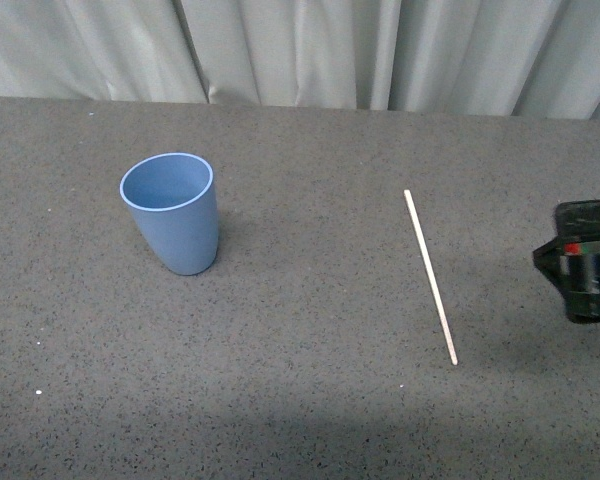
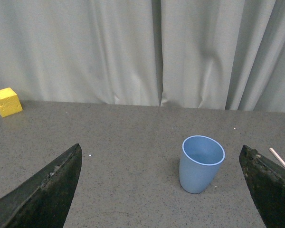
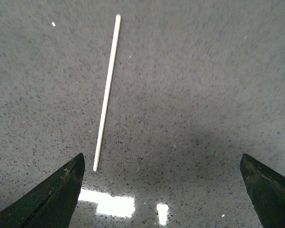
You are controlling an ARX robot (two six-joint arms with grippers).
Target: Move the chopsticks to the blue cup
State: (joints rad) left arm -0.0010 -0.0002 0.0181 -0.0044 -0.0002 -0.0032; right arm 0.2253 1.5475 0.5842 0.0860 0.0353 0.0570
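Observation:
The blue cup point(image 1: 172, 212) stands upright and empty on the grey table, left of centre; it also shows in the left wrist view point(image 2: 201, 164). The chopstick point(image 1: 430, 276), a thin pale stick, lies flat on the table right of centre, and its length shows in the right wrist view point(image 3: 107, 93). My right gripper point(image 1: 583, 262) is at the right edge, open and empty, above the table beside the stick point(image 3: 161, 190). My left gripper point(image 2: 161, 190) is open and empty, with the cup ahead between its fingers; it is out of the front view.
A grey speckled table point(image 1: 310, 400) ends at a pale curtain point(image 1: 300, 50) along the back. A yellow block point(image 2: 6, 101) sits at the table's far edge in the left wrist view. Bright light reflections lie on the table under the right gripper point(image 3: 107, 203).

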